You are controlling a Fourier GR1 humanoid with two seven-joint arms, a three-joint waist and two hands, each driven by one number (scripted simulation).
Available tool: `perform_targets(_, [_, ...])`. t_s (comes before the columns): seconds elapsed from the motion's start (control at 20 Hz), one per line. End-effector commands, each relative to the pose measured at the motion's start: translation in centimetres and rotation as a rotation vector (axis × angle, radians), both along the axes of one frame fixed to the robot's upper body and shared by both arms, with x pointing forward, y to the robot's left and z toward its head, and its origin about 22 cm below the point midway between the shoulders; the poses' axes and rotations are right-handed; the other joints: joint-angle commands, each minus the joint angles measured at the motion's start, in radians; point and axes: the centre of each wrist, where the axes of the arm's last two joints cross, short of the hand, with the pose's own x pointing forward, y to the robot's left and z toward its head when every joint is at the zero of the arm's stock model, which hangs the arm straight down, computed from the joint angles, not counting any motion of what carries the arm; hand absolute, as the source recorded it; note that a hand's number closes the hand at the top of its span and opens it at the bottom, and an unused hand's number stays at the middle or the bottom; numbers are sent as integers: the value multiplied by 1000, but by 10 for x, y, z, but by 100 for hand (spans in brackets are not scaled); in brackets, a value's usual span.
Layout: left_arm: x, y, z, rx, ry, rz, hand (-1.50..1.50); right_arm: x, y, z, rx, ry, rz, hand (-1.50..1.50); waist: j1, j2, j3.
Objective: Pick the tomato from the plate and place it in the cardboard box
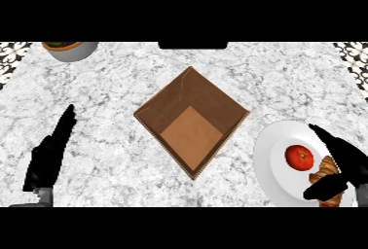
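Marbled worktop [108, 160]. Tomato [299, 157] on plate [273, 146], near right, beside a croissant [328, 168]. Right hand [343, 163] over it, fingers spread, holding nothing. Left hand [49, 153] resting, open. Reach step; next: close on tomato, carry left to cardboard box [191, 121].

We saw a kitchen, most probably in a home. The counter [108, 160] had a top of speckled white and grey stone, like granite. At both far corners, patterned black and white tiles [14, 51] were visible. On the counter stood a white plate [277, 146] with food: a red tomato [299, 157] and a croissant [327, 168] beside it. Near the far left edge there was a grey pot [70, 50] with something green and brown inside.
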Motion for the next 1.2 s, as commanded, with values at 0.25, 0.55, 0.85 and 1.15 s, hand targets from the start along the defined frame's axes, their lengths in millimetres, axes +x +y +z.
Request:
perform_targets(0.25, [-9,-13,0,13,-7,6,0,14,3,-6,10,-10,-19,-150,2,0,0])
perform_targets(0.55, [2,-14,12,2,-14,-5,0,9,5,-10,-2,-12,-12,-150,0,0,0])
perform_targets(0.85, [-7,-21,-17,9,-14,6,0,10,22,-42,17,-4,-5,-150,1,0,0])
perform_targets(1.15, [4,-10,21,-10,-2,-5,0,16,31,-59,-3,42,16,-150,2,0,0])
